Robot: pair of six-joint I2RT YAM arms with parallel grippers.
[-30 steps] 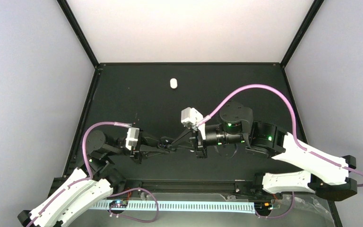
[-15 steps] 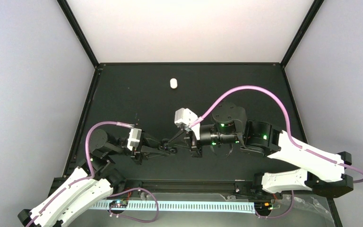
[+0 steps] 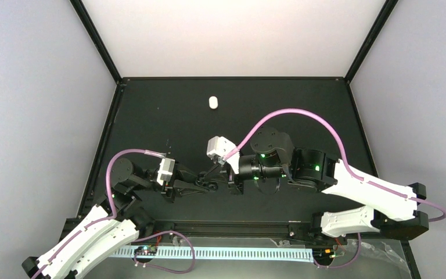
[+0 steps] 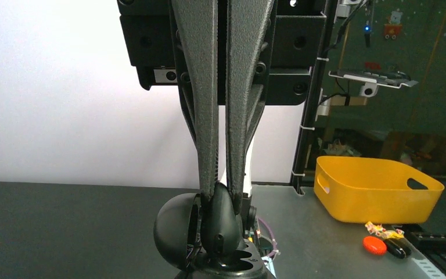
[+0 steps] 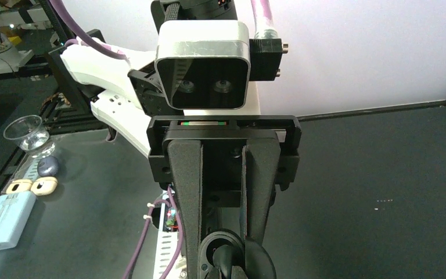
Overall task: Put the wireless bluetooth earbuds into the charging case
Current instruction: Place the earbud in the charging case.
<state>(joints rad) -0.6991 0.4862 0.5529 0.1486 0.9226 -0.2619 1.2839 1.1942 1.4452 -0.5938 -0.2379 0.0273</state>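
My left gripper holds the black charging case between its parted fingers. The case's round lid hangs open to the left. My right gripper meets it from the right. In the right wrist view the left gripper's fingers run down beside the case's open ring and domed lid, and their tips are hidden behind the case. A dark rounded shape sits in the opening; I cannot tell what it is. The earbuds do not show clearly.
A small white oval object lies on the black table near the back. Off the table are a yellow bin, a clear cup, a dark pebble-like object and two pale ones.
The right arm has swung left and drawn nearer, closing on the left gripper. The left gripper has stayed almost still with the case in it.
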